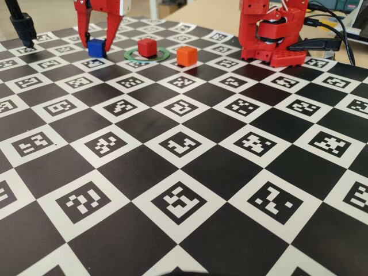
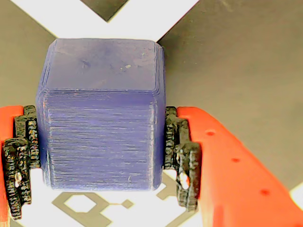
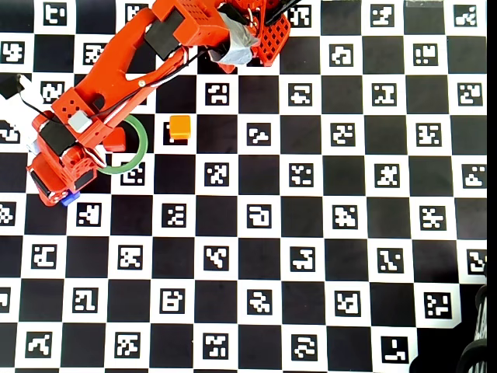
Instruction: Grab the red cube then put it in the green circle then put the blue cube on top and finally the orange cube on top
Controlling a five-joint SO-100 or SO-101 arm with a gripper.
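Tool straddling the blue cube, red already in the ring, so we read this as the blue pick.

We see the tool (image 1: 97, 39) down over the blue cube (image 1: 96, 47) at the far left of the counter (image 1: 190, 172), one finger on each side; in the wrist view the ribbed black pads (image 2: 182, 156) sit right against both side faces of the blue cube (image 2: 102, 127), so we judge it pinched or just about, not yet lifted. The red cube (image 1: 147, 47) sits inside the green circle (image 1: 131, 56), just right of the blue one, which is why the arm works this side. The orange cube (image 1: 186, 55) waits further right, outside the ring. Blue cube: deep blue, layered print lines, rounded edges, plain faces.
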